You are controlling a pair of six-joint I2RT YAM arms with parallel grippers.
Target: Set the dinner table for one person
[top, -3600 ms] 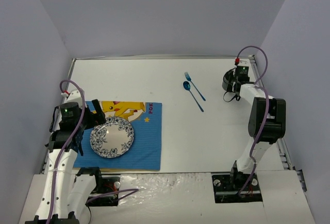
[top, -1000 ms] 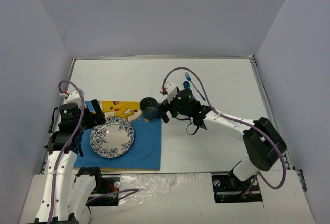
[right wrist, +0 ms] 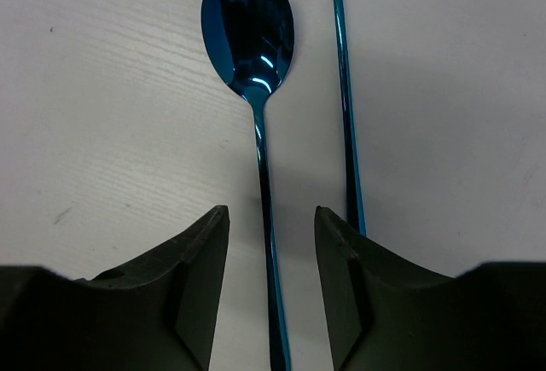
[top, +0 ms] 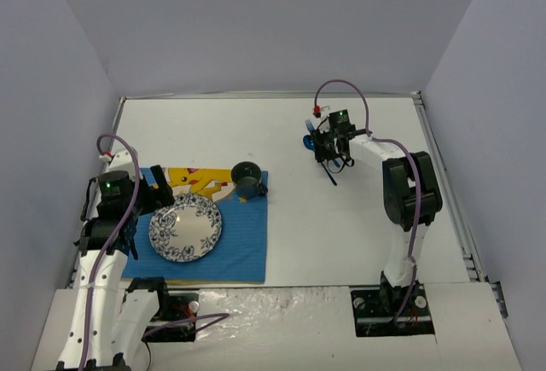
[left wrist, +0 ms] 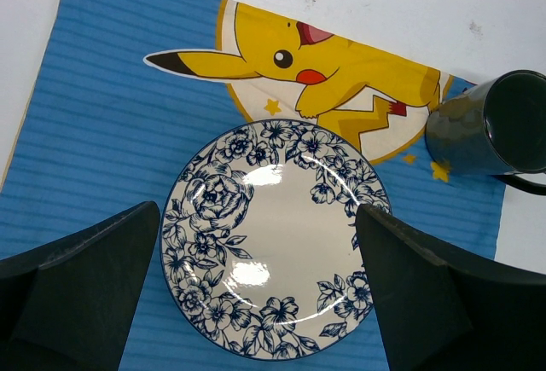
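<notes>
Spoon (right wrist: 247,26): glossy blue metal, oval bowl, thin straight handle. It lies flat on the dinner table (right wrist: 102,132), in the far half, right of centre. Fork (right wrist: 345,115), same blue finish, lies just beside it and nearly parallel; the wrist view shows mostly its slim handle.

Right gripper (right wrist: 264,234) straddles the spoon handle. Jaws narrowed, with a strip of tabletop showing on each side of the handle; nothing held. One finger covers part of the fork handle.

Table surface: flat matte white, faint grain, thin metal rim.

Left gripper (left wrist: 258,213) is spread wide above the plate (left wrist: 213,192), holding nothing. Plate is round and glazed, white with a navy floral border. It sits on a ribbed blue cloth placemat (left wrist: 94,132) printed with a yellow cartoon figure.

Dark glossy cylindrical mug (left wrist: 486,128) stands at the mat's far right corner, handle pointing away from the plate.
</notes>
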